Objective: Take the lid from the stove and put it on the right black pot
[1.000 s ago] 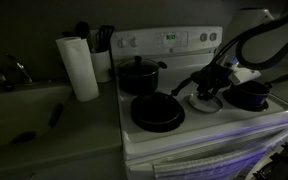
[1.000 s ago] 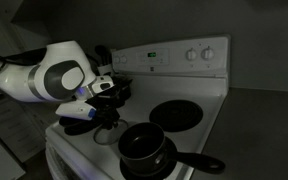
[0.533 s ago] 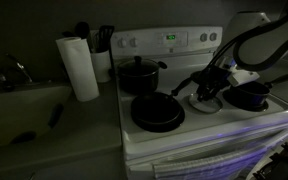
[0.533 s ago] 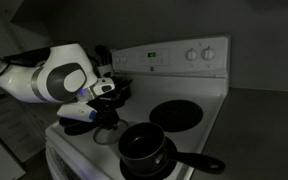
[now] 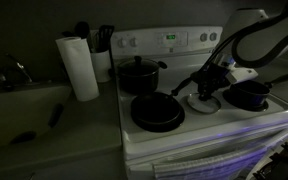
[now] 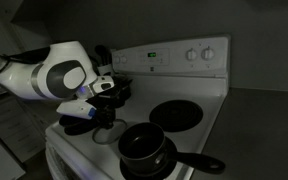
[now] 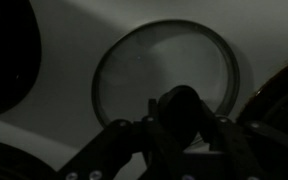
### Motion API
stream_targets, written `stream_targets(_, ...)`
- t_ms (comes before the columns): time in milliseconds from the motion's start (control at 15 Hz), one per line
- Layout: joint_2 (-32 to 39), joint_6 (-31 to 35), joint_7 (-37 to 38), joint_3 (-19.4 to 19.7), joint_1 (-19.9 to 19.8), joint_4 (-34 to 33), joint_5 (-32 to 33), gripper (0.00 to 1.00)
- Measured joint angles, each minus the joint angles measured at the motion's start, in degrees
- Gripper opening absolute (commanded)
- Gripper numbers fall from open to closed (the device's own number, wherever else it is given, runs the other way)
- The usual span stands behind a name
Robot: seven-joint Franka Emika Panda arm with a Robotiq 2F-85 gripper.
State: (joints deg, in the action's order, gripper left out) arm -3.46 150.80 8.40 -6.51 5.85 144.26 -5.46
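Tool [image 7: 181, 119] clamped on round, glassy, metal-rimmed lid [image 7: 164, 62] atop smooth white stove [image 7: 266, 38].

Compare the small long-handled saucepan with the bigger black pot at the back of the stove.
The saucepan is small and low; the back pot is wider and taller. The saucepan has one long straight handle; the back pot has short side handles. The saucepan stands open near the front of the stove; the back pot sits close to the control panel. Both are dark, round and upright on the stovetop.
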Motion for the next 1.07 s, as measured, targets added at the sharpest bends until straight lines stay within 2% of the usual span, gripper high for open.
stream_targets(267, 0.0, -3.2, 0.0, -0.1, 0.2, -1.2, 0.2, 0.15)
stream_targets(667, 0.0, -13.6, -0.3, -0.1, 0.2, -7.5, 3.8, 0.15)
stream_targets(1067, -0.3, -20.7, -7.2, 2.1, -1.0, -13.1, 10.0, 0.15)
